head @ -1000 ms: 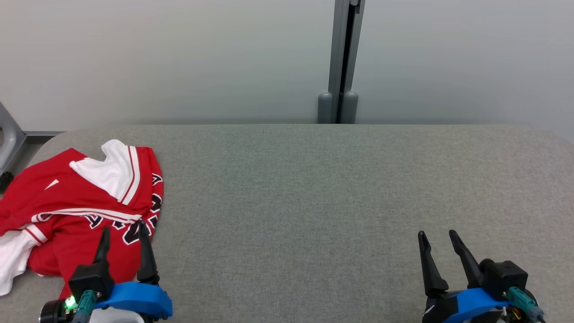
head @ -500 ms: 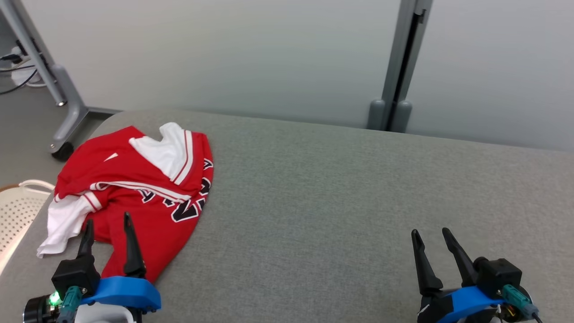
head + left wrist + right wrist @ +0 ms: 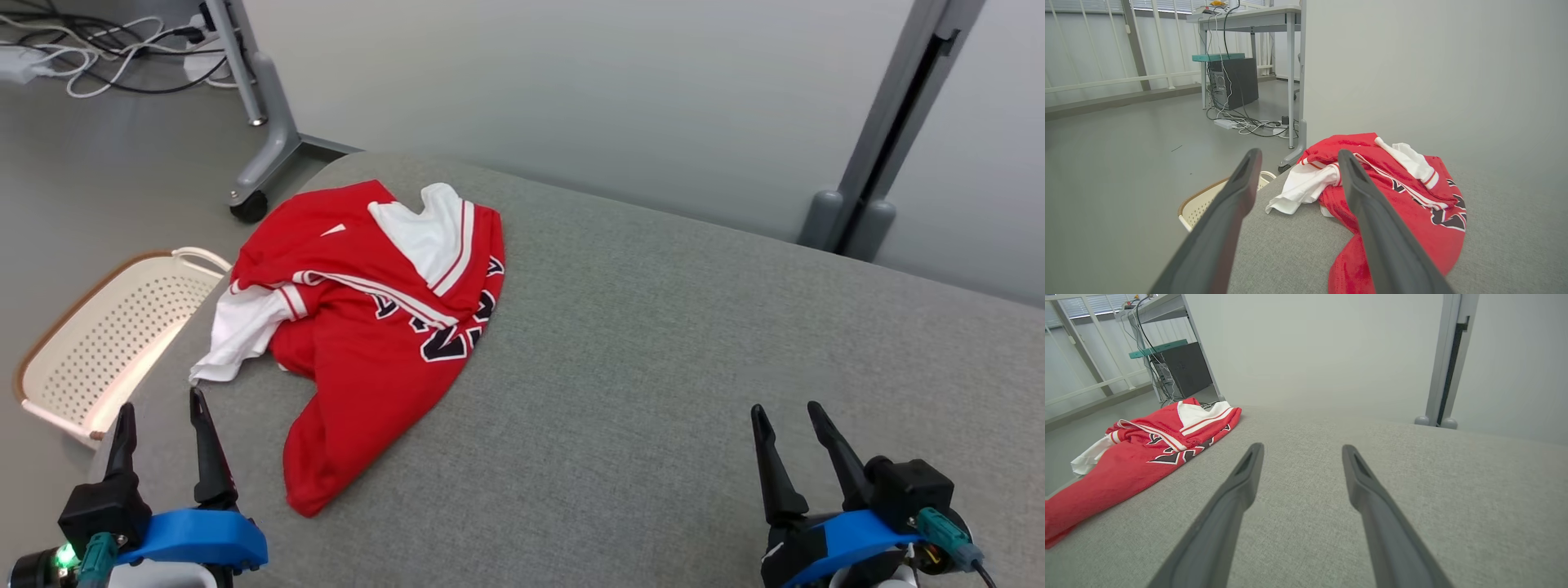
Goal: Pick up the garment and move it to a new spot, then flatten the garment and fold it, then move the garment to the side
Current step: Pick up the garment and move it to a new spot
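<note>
A crumpled red and white garment (image 3: 371,318) with black lettering lies on the left part of the grey table (image 3: 694,343). My left gripper (image 3: 161,404) stands open at the table's near left corner, just short of the garment's white sleeve, nothing between its fingers. In the left wrist view the garment (image 3: 1396,183) lies ahead and to the right of the open left gripper (image 3: 1297,154). My right gripper (image 3: 785,412) is open over bare table at the near right, far from the cloth. The right wrist view has the garment (image 3: 1147,453) at its left, beyond the open right gripper (image 3: 1301,448).
A cream perforated basket (image 3: 106,343) stands on the floor beside the table's left edge. A desk leg on a caster (image 3: 257,122) and loose cables (image 3: 98,49) lie beyond it. A grey post (image 3: 882,155) rises against the wall behind the table.
The whole head view has swung to the left, so the camera has turned, bringing the basket and floor into sight. The garment lies as before. Both grippers stay open.
</note>
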Available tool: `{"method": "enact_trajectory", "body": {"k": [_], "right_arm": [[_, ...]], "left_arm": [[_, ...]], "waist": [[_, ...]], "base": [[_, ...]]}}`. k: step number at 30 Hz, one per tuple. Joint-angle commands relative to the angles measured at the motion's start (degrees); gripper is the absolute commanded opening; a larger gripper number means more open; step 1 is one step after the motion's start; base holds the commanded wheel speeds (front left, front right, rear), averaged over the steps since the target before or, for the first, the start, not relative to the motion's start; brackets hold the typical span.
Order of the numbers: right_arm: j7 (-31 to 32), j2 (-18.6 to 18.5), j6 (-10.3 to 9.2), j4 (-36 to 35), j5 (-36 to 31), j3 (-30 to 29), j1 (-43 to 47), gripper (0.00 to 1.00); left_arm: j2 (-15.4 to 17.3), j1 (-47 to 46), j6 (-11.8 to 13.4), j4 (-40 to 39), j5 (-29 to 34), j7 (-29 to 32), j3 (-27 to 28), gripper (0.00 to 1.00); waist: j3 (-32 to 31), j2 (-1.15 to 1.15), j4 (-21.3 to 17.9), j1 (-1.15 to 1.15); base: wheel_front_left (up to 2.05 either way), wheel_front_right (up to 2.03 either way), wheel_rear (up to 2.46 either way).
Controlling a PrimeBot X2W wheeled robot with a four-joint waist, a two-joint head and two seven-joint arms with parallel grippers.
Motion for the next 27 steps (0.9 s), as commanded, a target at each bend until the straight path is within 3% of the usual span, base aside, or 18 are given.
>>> {"method": "enact_trajectory", "body": {"k": [1,7,14,20,27], "right_arm": [[-0.2,-0.3,0.14,-0.2,-0.5,-0.2,-0.5,1.0],[-0.2,-0.3,0.14,-0.3,-0.9,-0.2,-0.9,1.0],[-0.2,-0.3,0.14,-0.1,-1.2,0.4,-1.3,1.0],[-0.2,-0.3,0.14,-1.1,-2.7,-0.2,-2.1,1.0],[-0.2,-0.4,0.14,-3.1,-6.0,-1.1,-5.2,1.0]], "left_arm": [[0.1,0.1,0.1,-0.3,-0.1,-0.4,0.1,1.0],[0.2,0.9,0.6,-1.2,-0.5,-0.6,0.8,1.0],[0.4,0.9,1.1,-1.4,-1.4,-0.8,1.4,1.0],[1.8,-4.1,-0.5,-0.8,-2.9,-0.9,2.0,1.0],[5.0,-16.2,-2.5,2.5,-4.5,-0.7,2.7,1.0]], "waist": [[1.0,0.0,1.3,0.0],[1.6,0.0,3.4,0.0],[2.0,0.0,3.0,0.0],[3.7,0.0,0.6,0.0],[9.3,0.0,-4.7,0.0]], "base": [[0.0,0.0,0.0],[0.0,0.0,0.0],[0.0,0.0,0.0],[0.0,0.0,0.0],[0.0,0.0,0.0]]}}
